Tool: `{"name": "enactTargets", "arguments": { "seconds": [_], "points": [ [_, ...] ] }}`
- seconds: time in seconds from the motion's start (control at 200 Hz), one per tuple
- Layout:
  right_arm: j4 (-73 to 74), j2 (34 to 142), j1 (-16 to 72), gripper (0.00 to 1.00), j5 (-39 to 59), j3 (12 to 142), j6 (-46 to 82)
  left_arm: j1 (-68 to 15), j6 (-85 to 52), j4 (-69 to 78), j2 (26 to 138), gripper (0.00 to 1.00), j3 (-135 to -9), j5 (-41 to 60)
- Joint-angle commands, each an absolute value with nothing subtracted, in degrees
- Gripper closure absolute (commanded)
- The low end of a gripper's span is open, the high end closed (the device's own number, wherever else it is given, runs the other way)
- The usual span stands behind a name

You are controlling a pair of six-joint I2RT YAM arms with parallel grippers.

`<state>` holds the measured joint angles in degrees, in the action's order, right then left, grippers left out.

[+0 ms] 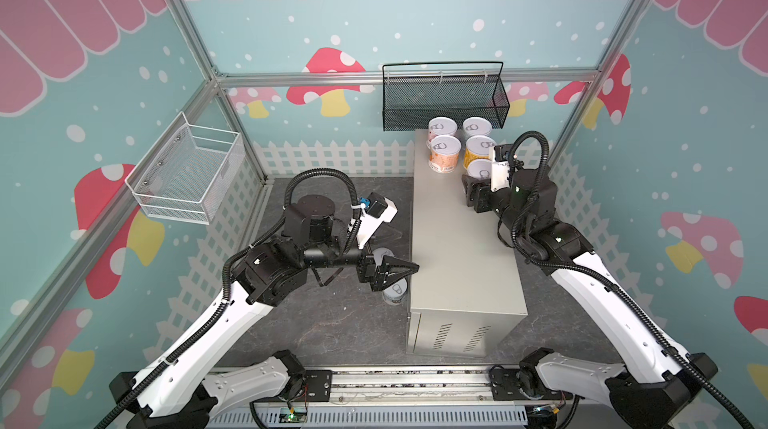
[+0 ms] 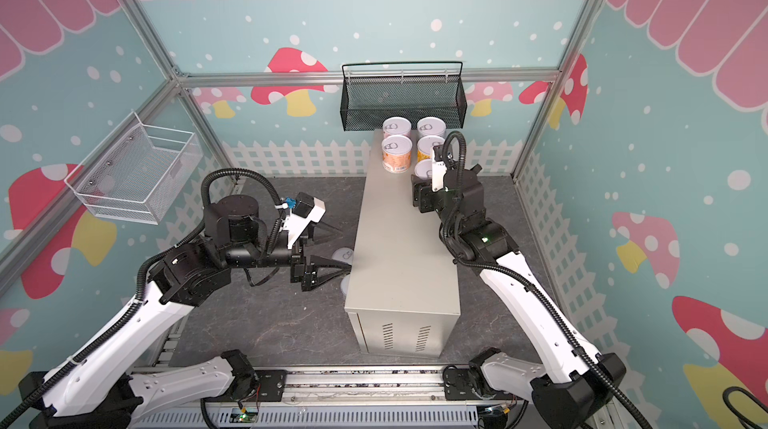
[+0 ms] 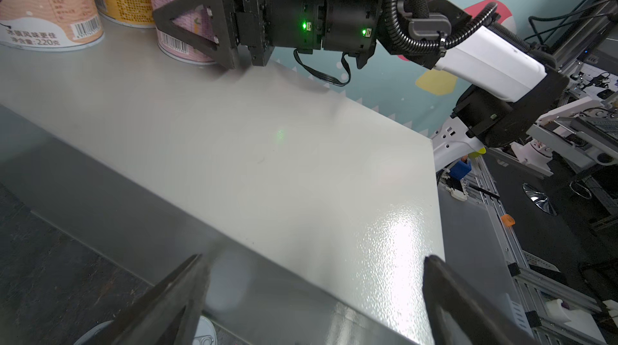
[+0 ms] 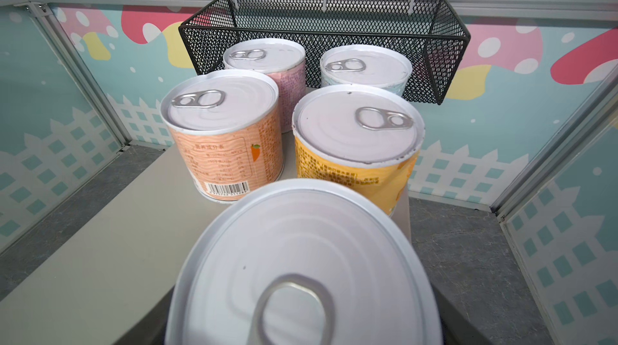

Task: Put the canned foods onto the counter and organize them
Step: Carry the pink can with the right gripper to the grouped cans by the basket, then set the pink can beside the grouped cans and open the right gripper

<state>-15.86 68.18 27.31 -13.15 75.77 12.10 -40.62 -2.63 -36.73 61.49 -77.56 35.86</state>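
The counter point(image 1: 457, 248) is a long beige-grey cabinet. At its far end stand a pink can point(image 4: 264, 59), a pale blue-green can point(image 4: 364, 65), an orange can point(image 4: 220, 116) and a yellow can point(image 4: 357, 126), set two by two. Just in front of the yellow one, my right gripper point(image 1: 480, 175) is shut on a pink-labelled can point(image 3: 187, 25), whose base looks down on the counter top. My left gripper point(image 3: 314, 257) is open and empty at the counter's left edge. It hangs above two cans on the floor point(image 1: 381, 255) point(image 1: 395, 293).
A black mesh basket point(image 1: 444, 102) hangs on the back wall right behind the cans. A white wire basket point(image 1: 187, 173) hangs on the left wall. The dark floor point(image 1: 332, 323) runs along both sides of the counter.
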Motion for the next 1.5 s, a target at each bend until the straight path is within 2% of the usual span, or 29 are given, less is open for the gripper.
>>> {"name": "enactTargets", "arguments": {
  "seconds": [0.0, 0.395, 0.665, 0.861, 1.316, 1.496],
  "points": [
    [-16.7, 67.8, 27.1, 0.24, -12.1, 75.6, 10.8, -40.4, -2.4, -35.6, 61.0, 0.01, -76.6, 36.7],
    [-12.3, 56.9, 27.1, 0.02, -10.2, 63.2, 11.2, -41.2, -3.3, -35.8, 62.2, 0.01, -78.2, 38.1],
    [-9.1, 56.1, 27.2, 0.02, -9.7, 60.4, 11.1, -43.2, -1.7, -38.2, 63.9, 0.01, -80.3, 35.4],
    [-6.5, 58.0, 27.2, 0.03, -9.4, 60.8, 11.2, -43.8, -1.1, -38.3, 63.8, 0.0, -79.6, 33.7],
    [-5.4, 60.7, 27.1, 0.21, -12.7, 61.4, 10.7, -44.1, -0.4, -38.4, 64.5, 0.01, -79.1, 32.6],
    [-5.4, 61.0, 26.0, 0.25, -12.3, 61.3, 10.6, -44.1, -0.4, -38.6, 65.0, 0.01, -79.6, 33.0]
  ]
}}
